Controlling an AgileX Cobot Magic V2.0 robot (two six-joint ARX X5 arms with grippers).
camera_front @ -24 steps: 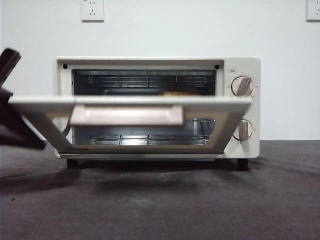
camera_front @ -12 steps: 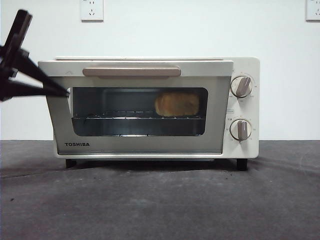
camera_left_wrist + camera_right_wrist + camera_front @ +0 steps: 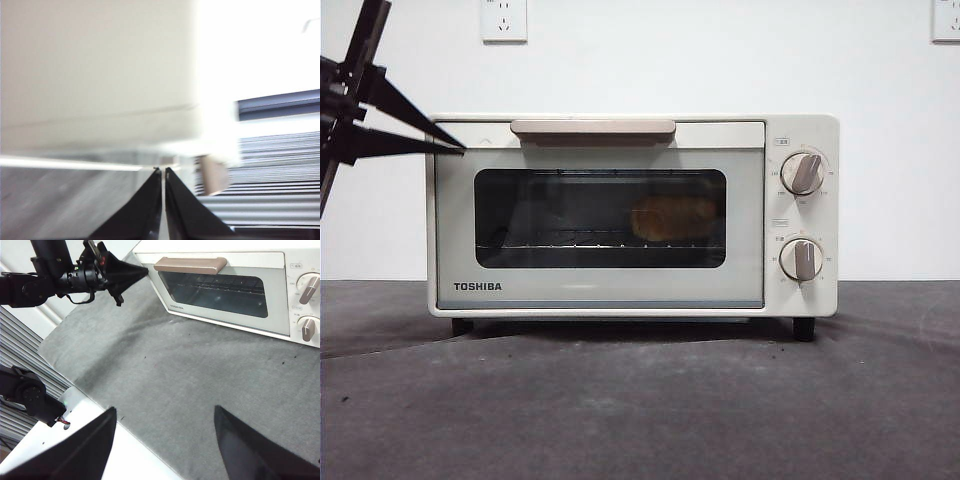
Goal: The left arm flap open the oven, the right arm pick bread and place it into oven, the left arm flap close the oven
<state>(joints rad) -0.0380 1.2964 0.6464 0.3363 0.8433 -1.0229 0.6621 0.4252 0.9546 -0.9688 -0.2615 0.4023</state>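
The cream TOSHIBA oven stands on the grey mat with its door shut and the beige handle at the top. The golden-brown bread sits on the rack inside, on the right, seen through the glass. My left gripper is shut, and its pointed tip rests at the door's upper left corner. It also shows in the left wrist view, close against the cream oven, and in the right wrist view. My right gripper is open and empty, above the mat in front of the oven.
Two beige knobs sit on the oven's right panel. The grey mat covers the table in front. Its white edge shows in the right wrist view, with a black arm base beside it. A wall socket is above.
The oven door swung up from lying open to fully shut. My left gripper rose from under the door's left side to its upper left corner. The bread now shows behind the glass.
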